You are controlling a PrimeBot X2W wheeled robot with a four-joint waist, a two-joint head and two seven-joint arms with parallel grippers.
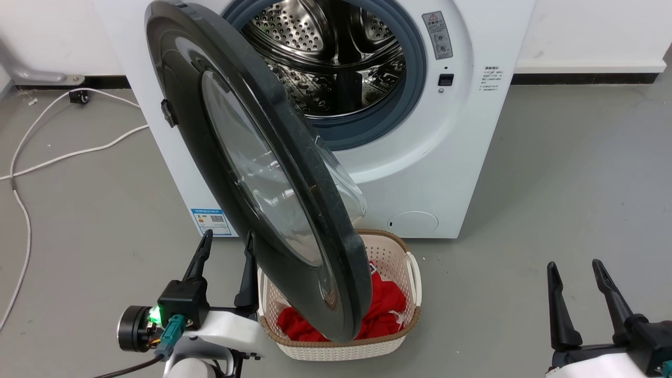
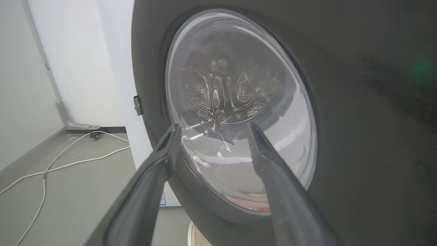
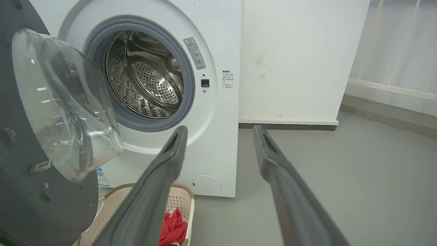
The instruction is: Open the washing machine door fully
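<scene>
Holds the left tool point(image 1: 228, 235) spread and empty just beside the outer face of the washing machine door point(image 1: 184, 105), contact unclear, probably to push it wider. Finds the door about half open, hinged at the left of the washing machine point(image 1: 462, 131), overhanging a basket point(image 1: 341, 349) of red cloth point(image 1: 388, 310). Parks the right tool point(image 1: 574, 264), also spread, well apart.

A plain grey floor point(image 1: 551, 173) spreads all around, evenly lit. At two o'clock a white wall point(image 1: 593, 26) stands on a dark skirting strip point(image 1: 583, 79). At nine o'clock a white cable point(image 1: 68, 155) snakes across the floor. At ten o'clock a grey pipe point(image 1: 31, 73) runs along the wall's foot.
</scene>
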